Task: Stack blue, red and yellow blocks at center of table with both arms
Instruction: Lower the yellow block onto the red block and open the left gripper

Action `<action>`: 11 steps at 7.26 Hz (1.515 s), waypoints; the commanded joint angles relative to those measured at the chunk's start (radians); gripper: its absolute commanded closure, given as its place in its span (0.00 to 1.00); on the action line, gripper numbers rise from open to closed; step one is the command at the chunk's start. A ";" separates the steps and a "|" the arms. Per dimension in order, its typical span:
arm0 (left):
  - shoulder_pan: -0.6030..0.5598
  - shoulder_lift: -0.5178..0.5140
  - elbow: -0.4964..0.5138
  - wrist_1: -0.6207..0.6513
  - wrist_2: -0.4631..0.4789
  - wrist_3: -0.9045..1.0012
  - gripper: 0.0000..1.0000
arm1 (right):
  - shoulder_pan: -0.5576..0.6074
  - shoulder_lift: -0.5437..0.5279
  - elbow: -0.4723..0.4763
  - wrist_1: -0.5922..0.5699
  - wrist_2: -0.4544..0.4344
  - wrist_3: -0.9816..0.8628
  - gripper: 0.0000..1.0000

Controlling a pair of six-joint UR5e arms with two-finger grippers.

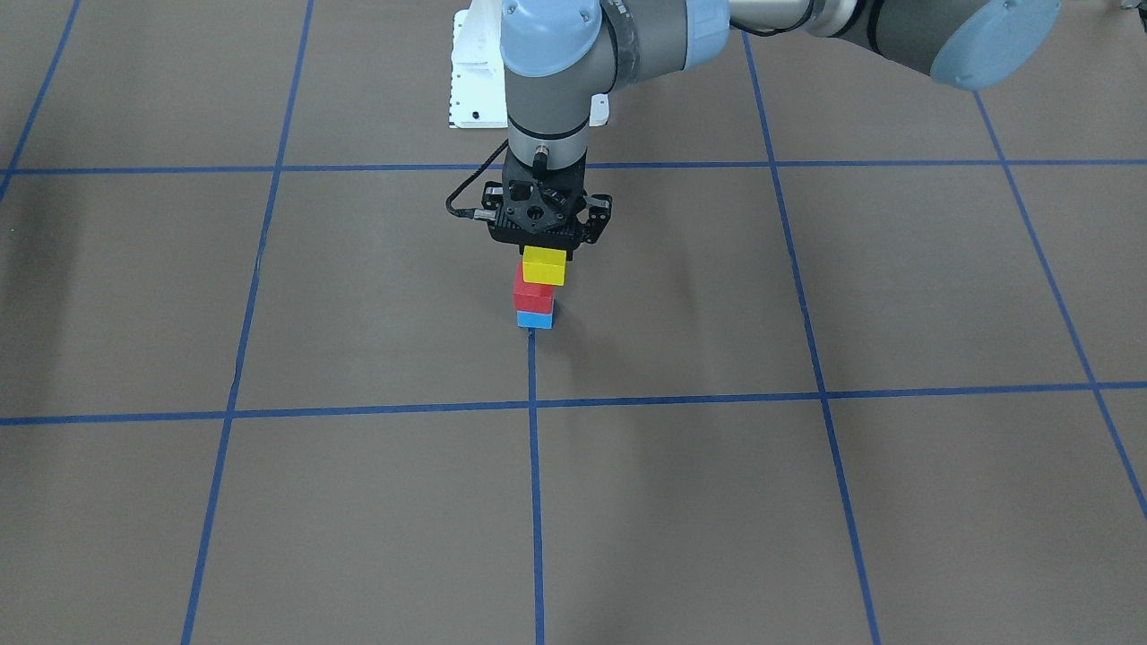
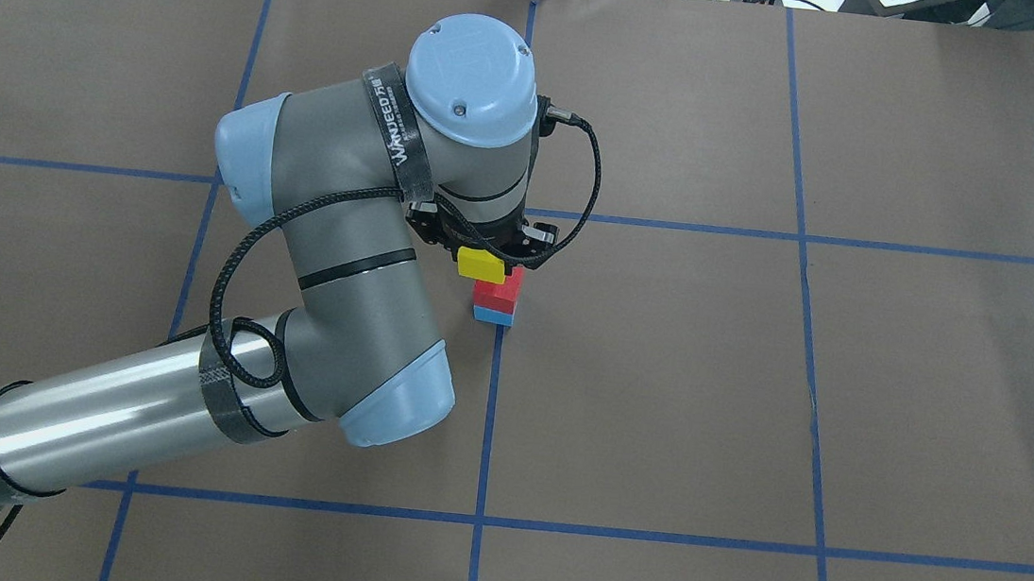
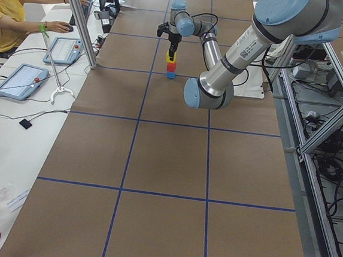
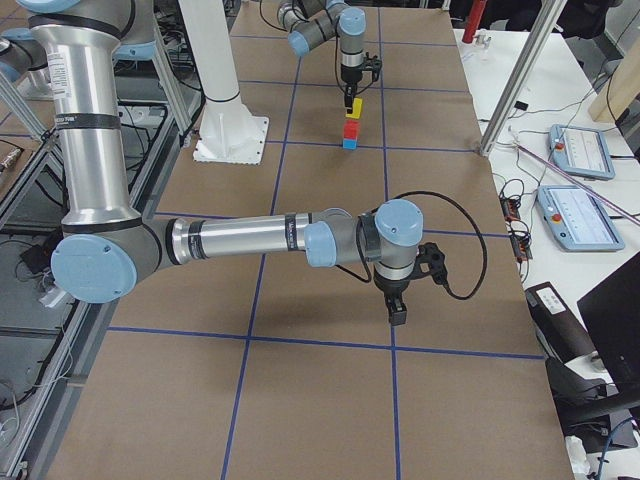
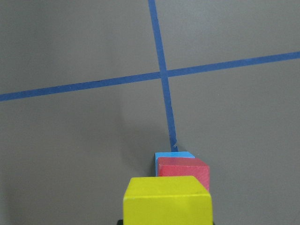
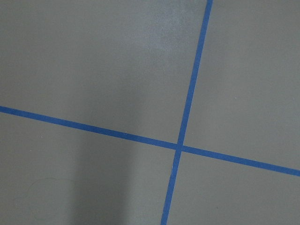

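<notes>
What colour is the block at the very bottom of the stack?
The bottom block is light blue; the exterior front-facing view shows it best.

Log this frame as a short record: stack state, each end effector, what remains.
stack: matte red cube on matte light-blue cube, on grey-brown taped table on a blue tape line
top piece: matte yellow cube gripped in left end effector above the red one, offset; contact unclear
right end effector: far from the stack, over bare table; open or shut unclear
remaining: seat and release yellow
</notes>
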 commanded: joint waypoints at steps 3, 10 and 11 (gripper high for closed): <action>0.010 -0.017 0.065 -0.049 0.001 0.018 0.78 | 0.000 0.006 -0.002 0.000 0.000 0.002 0.00; 0.025 -0.015 0.072 -0.060 0.001 0.018 0.63 | 0.000 0.010 -0.002 -0.002 0.000 0.002 0.00; 0.025 -0.014 0.072 -0.060 0.001 0.019 0.63 | 0.000 0.010 -0.003 -0.003 0.000 0.003 0.00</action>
